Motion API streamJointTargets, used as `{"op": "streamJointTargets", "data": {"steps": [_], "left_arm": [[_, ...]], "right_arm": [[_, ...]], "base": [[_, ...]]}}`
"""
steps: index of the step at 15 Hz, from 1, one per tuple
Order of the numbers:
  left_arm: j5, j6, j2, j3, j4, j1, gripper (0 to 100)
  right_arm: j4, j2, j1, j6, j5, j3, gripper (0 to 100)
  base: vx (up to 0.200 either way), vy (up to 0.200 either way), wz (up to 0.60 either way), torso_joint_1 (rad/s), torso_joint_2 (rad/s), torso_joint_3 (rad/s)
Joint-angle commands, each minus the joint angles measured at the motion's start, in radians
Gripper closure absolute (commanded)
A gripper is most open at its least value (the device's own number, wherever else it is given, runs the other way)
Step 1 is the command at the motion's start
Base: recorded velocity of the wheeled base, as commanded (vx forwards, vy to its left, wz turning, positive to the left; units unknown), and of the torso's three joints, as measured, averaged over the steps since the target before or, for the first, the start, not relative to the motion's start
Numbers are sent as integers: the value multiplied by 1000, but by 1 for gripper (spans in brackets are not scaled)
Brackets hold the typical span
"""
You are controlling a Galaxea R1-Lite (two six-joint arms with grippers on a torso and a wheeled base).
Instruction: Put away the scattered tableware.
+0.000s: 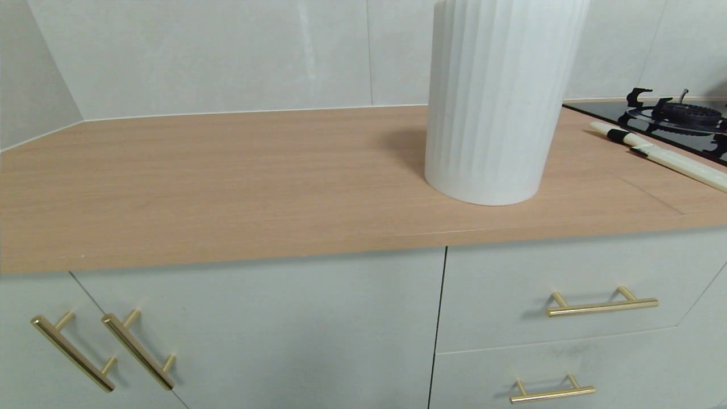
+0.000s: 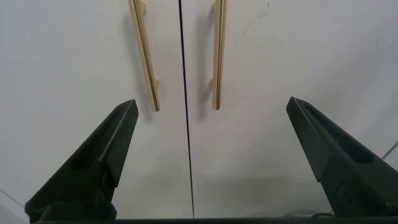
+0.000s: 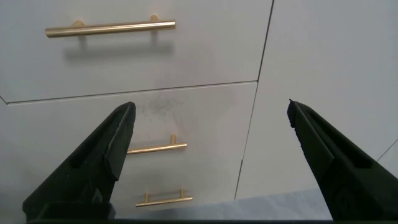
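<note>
A tall white ribbed container stands on the wooden countertop, right of the middle. At the far right a cream-handled knife lies flat on the counter beside the hob. My left gripper is open, low down in front of two cabinet doors with gold handles. My right gripper is open too, facing a stack of drawer fronts with gold bar handles. Nothing sits between either pair of fingers.
A black glass hob with a burner grate occupies the back right corner. Grey tiled walls close the counter at the back and left. Below the counter edge are cabinet doors on the left and drawers on the right.
</note>
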Motion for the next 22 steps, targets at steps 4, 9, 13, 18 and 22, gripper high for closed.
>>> {"op": "streamJointTargets", "data": {"steps": [4,9,13,18,22], "left_arm": [[0,0,0,0,1,0,0],[0,0,0,0,1,0,0],[0,0,0,0,1,0,0],[0,0,0,0,1,0,0],[0,0,0,0,1,0,0]], "right_arm": [[0,1,0,2,0,0,0],[0,1,2,2,0,1,0],[0,1,0,2,0,1,0],[0,1,2,2,0,1,0],[0,1,0,2,0,0,0]], "base": [[0,0,0,0,0,0],[0,0,0,0,0,0],[0,0,0,0,0,0],[0,0,-480,2,1,2],[0,0,-300,0,1,0]]}}
